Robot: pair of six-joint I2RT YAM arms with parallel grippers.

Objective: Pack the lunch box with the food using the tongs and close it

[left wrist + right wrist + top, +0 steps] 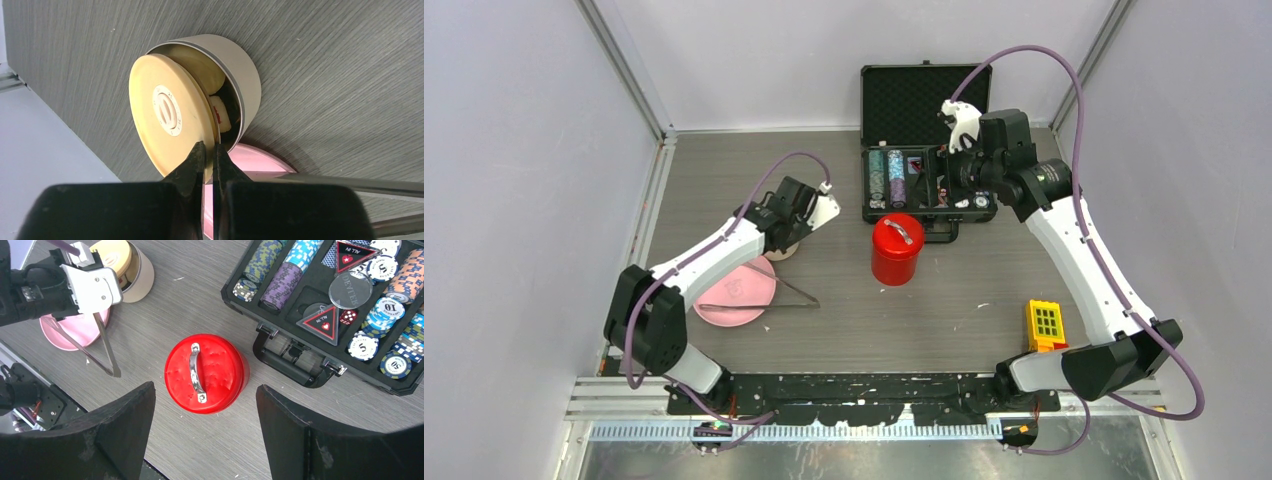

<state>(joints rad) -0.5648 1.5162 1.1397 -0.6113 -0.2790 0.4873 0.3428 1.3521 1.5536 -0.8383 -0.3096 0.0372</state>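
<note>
The lunch box is in two parts. The red canister (896,248) stands mid-table with its handled lid on. The steel bowl (245,85) sits beside the pink plate (260,160). My left gripper (210,146) is shut on the rim of the beige disc lid (167,112), which leans tilted across the bowl's mouth. Food (220,112) shows inside the bowl: a pale lump and a white piece with red. The tongs (769,300) lie on the table, across the plate's edge. My right gripper (205,386) hangs open high above the red canister (206,372), holding nothing.
An open black case of poker chips (924,170) stands behind the canister, under the right wrist. A yellow and red block toy (1044,325) lies near the right arm's base. Grey walls close the table on three sides.
</note>
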